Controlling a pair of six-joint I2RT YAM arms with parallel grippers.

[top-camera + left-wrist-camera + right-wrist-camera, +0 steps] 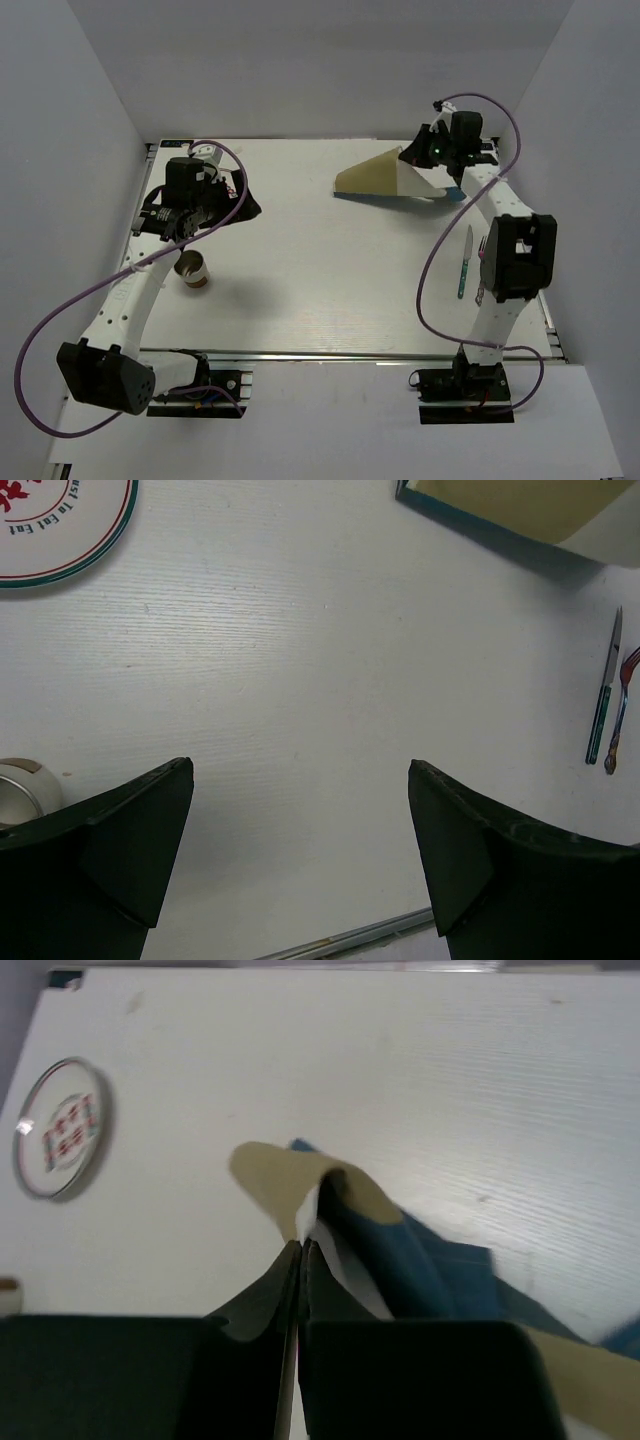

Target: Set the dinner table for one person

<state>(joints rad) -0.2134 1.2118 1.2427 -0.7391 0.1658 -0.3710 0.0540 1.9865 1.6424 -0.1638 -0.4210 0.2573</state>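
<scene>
Tan placemat (268, 1175) pinched in right jaws, plate (55, 535) partly hidden in top view

Left arm (125, 300) and right arm (497, 202): white tubular links joined by boxy black joint housings. A purple cable (420, 290) trails in loose loops along each arm. The left gripper (300, 770) bears matte black, wedge-shaped fingers (135, 845). A small green light (436, 151) glows at the right wrist.

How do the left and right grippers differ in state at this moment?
The left gripper is wide open; the right gripper is pressed shut. The left holds nothing, above bare table; the right pinches the placemat, whose held edge stands raised. Both are dark.
</scene>
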